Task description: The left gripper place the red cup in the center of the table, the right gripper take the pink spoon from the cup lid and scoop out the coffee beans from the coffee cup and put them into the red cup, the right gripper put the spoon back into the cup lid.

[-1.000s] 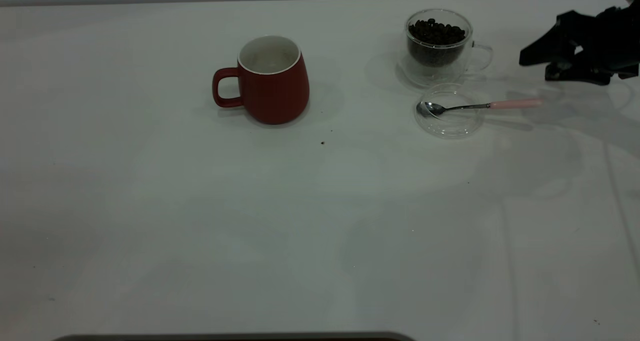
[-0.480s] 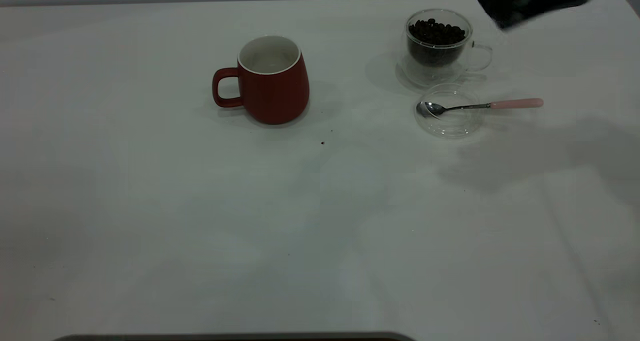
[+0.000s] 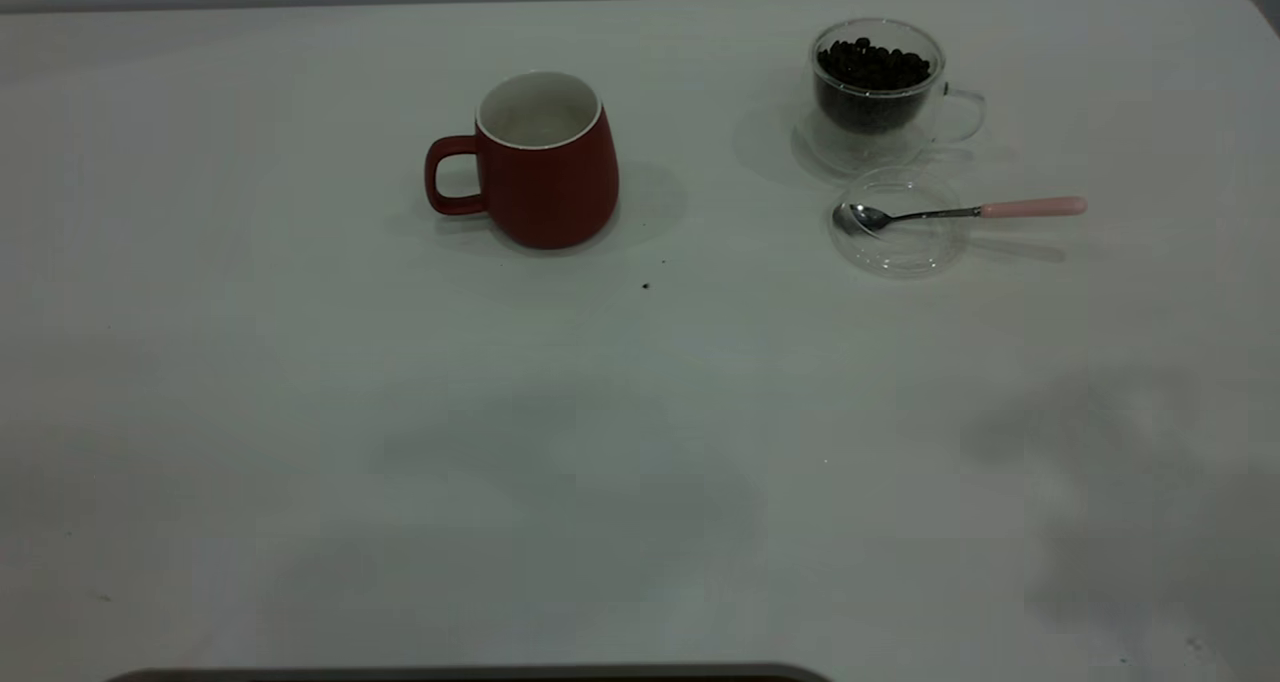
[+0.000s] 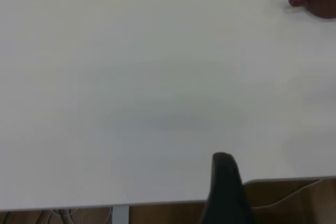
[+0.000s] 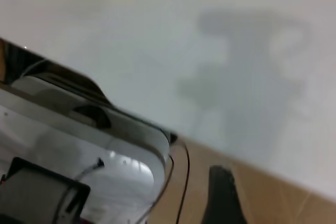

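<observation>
Dark red cup, white table, pale pink-handled spoon, dark beans.

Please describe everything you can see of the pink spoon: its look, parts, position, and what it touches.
The pink spoon is a slim teaspoon with a shiny metal bowl and stem and a pale pink handle end. It lies nearly flat, with its bowl resting inside the clear cup lid and the pink end reaching out past the lid's rim, toward the right side of the table. It sits just in front of the coffee cup, apart from it. No gripper touches it.
</observation>
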